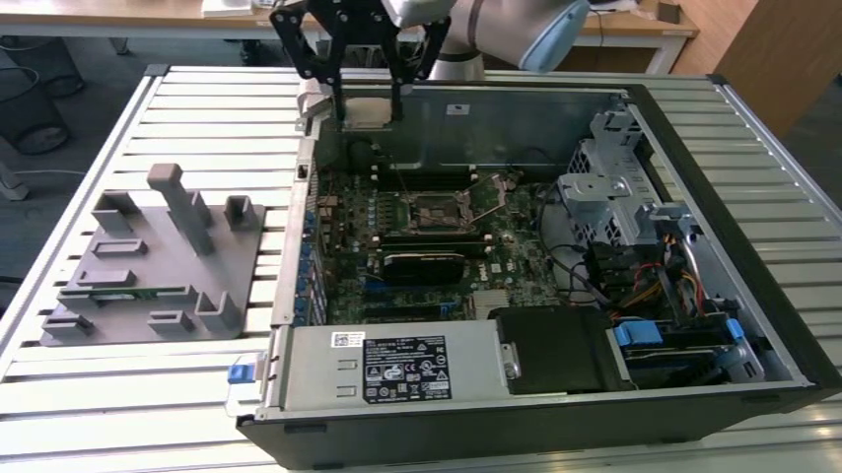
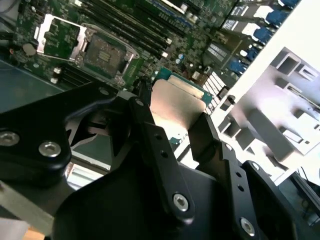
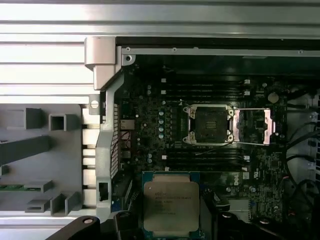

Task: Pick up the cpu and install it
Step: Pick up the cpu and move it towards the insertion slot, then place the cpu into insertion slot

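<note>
Exterior view's left first: a grey fixture block [image 1: 152,266] sits on the slatted metal table [image 1: 79,394], with a narrow green memory stick [image 1: 125,292] lying in one of its slots. Just beside it, toward the exterior view's right, stands the open computer case [image 1: 756,296]. At the case's near edge a blue tab [image 1: 239,373] sticks out beside the grey power supply [image 1: 315,370]. The supply carries a large black-and-white printed label [image 1: 405,371] and a small white sticker [image 1: 346,338]; their print is too small to make out. Another small white sticker [image 1: 456,109] sits on the case's far wall.

Above the case's far corner, on the exterior view's left, the gripper [image 1: 370,106] hangs with the cpu [image 1: 370,113] pinched between its two black fingers, which are closed on opposite edges of the chip. The cpu is in the air above the motherboard [image 1: 435,246], apart from the socket [image 1: 435,210].

In the first wrist view the cpu [image 3: 171,202] is a flat square with a silver-grey metal lid, a few lines of fine dark print on it and a thin green border around it. The socket [image 3: 210,125] lies open, its metal load plate [image 3: 256,127] swung back next to it. In the second wrist view the black fingers [image 2: 150,135] clasp the cpu [image 2: 177,102] on both sides, one pale face showing.
</note>
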